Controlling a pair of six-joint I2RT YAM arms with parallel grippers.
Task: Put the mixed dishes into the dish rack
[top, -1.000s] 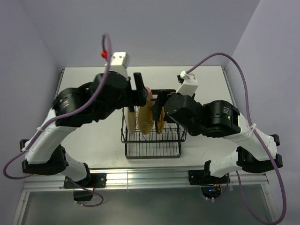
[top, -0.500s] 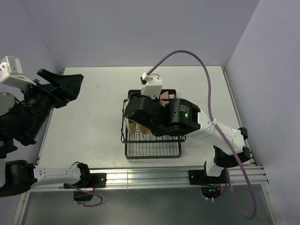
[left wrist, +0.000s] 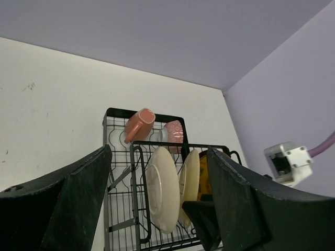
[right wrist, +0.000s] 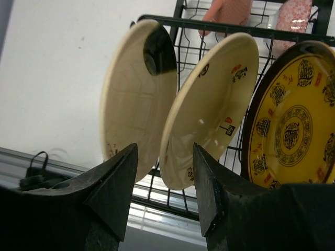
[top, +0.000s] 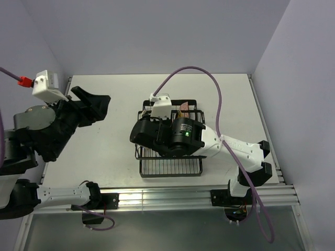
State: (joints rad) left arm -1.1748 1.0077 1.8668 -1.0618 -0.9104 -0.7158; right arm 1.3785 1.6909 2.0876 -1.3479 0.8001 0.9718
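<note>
The black wire dish rack [top: 170, 166] stands mid-table, with my right arm lying over its back half. In the left wrist view two cream plates [left wrist: 162, 191] [left wrist: 189, 180] and the yellow patterned plate [left wrist: 203, 175] stand upright in its slots. The pinkish mug [left wrist: 138, 124] and the speckled bowl [left wrist: 174, 132] sit at the rack's far end. My right gripper [right wrist: 164, 151] is open, low at the rack's near side. The lower rim of the middle cream plate [right wrist: 209, 104] shows just beyond its fingertips. My left gripper [left wrist: 159, 157] is open and empty, raised to the left of the rack.
The white table [top: 115, 146] ends at a metal rail [top: 167, 197] on the near side. Lilac walls close in at the back and both sides. The right arm's purple cable [top: 209, 83] loops above the rack.
My left arm has swung up and away from the rack to the far left. My right arm has shifted left over the rack and its jaws have narrowed.
</note>
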